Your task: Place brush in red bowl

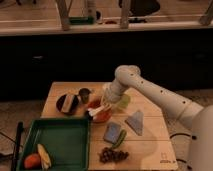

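End effector (107,99), grip cannot tell, hovers over red bowl (104,117); brush (99,109) right by it, held or not cannot tell, long axis running down-left.

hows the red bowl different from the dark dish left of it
The red bowl is glossy orange-red; the dark dish is near black. The bowl has the white-handled brush at it, whether held or not can't be told, while the dish carries a tan block. The tool hangs right over the bowl; nothing is above the dish. Both are round, shallow, and sit on the same wooden table.
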